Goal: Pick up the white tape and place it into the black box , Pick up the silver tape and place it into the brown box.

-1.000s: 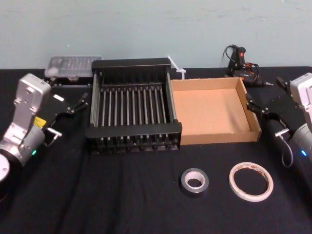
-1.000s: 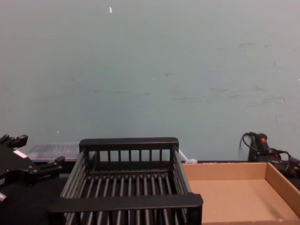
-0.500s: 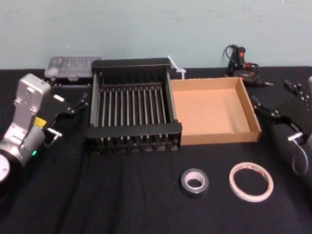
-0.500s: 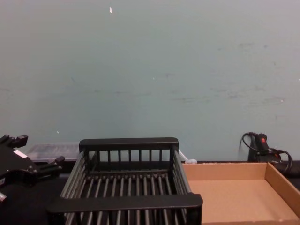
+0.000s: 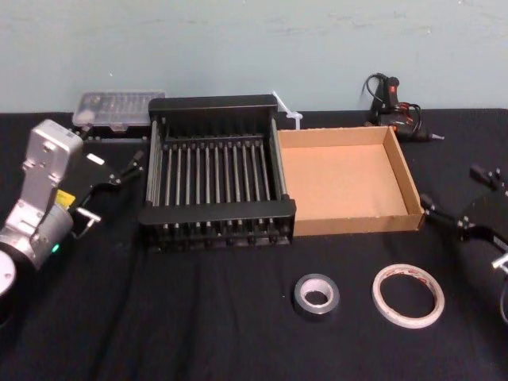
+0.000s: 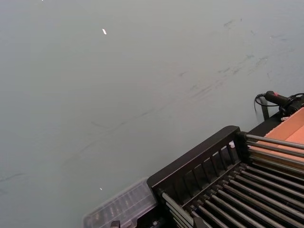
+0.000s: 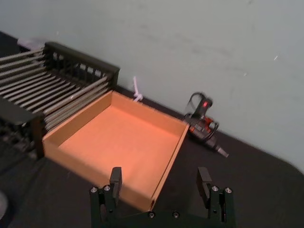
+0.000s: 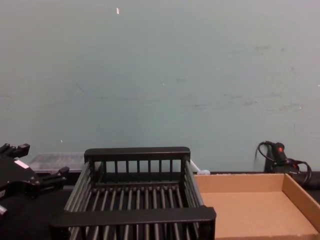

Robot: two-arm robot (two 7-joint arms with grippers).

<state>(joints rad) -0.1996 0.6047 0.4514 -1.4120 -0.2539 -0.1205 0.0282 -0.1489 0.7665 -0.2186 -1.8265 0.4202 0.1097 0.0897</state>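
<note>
Flat on the black-clothed table (image 5: 198, 333), toward the front right in the head view: the white tape (image 5: 408, 295), a thin, wide whitish ring with red print inside. Just left of it, not touching: the silver tape (image 5: 317, 296), a small, thick dark-grey roll with a pale centre. Behind both, side by side: the black box (image 5: 218, 213), a slatted plastic crate, and the brown box (image 5: 349, 223), a shallow tan cardboard tray. Off the tray's front right corner: the right gripper (image 5: 452, 190), fingers spread wide, plainest from its own wrist view, with that corner framed between them. Left of the crate: the left gripper (image 5: 128, 168), parked, fingers apart, side-on from the chest view, beside the crate's upright side bars.
</note>
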